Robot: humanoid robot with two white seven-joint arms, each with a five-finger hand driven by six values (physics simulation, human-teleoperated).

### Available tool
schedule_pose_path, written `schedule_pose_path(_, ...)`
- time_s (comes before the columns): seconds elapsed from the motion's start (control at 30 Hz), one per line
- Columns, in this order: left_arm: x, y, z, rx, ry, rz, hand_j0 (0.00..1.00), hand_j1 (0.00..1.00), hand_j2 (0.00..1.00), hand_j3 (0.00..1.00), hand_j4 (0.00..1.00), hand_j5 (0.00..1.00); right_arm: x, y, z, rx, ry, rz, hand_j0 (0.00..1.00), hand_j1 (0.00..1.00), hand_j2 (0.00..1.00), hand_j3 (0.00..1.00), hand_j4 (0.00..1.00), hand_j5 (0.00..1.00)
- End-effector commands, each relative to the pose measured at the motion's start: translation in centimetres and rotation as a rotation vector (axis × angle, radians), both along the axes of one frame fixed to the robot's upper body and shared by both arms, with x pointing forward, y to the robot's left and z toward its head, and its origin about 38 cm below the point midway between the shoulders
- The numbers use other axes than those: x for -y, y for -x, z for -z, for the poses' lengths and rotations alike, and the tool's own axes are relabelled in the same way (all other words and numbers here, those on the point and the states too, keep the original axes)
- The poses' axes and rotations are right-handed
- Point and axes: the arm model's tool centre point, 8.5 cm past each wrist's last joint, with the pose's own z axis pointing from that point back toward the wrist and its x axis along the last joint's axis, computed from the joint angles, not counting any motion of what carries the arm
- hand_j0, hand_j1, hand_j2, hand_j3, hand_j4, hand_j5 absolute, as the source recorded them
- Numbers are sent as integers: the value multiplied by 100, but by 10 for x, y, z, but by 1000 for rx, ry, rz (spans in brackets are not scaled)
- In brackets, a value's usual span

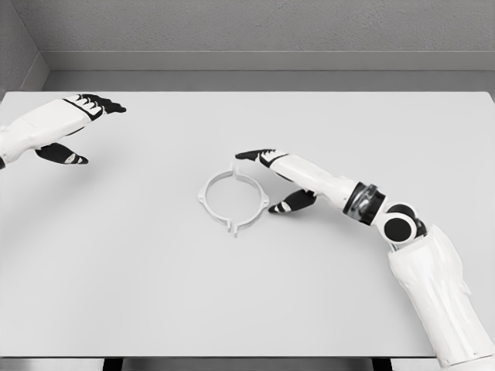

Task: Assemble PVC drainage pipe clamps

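Centrally, the clamp [233, 197] lies flat on the table [116, 270]. Right hand [280, 179], fingers spread and empty, sits just beside its right edge. Left hand [66, 127], upper left, likewise relaxed and empty.

My left arm runs off the picture's left edge, so only my left hand [58, 127] and a short stretch of forearm show. My right arm leaves by the lower right corner, its upper part cut away. Under my right hand [282, 182] the palm is turned from the camera, and I cannot tell whether the thumb touches the pipe clamp [233, 197] or only lies beside it. The table [116, 294] is probably cut at its near corners.
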Motion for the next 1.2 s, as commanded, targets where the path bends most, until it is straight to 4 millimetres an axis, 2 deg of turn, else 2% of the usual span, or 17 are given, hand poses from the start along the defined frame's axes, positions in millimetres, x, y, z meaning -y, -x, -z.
schedule_pose_path(0.0,0,0,0,0,7,-2,100,100,100,100,100,100,1,0,7,-21,5,7,100,100,100,100,100,100)
schedule_pose_path(0.83,1,0,0,-1,8,1,100,100,100,100,100,100,-13,-2,4,-16,-3,-14,100,100,100,100,100,100)
schedule_pose_path(1.17,0,0,0,-2,9,-1,100,100,100,100,100,100,-12,-5,3,-15,-2,-10,100,100,100,100,100,100)
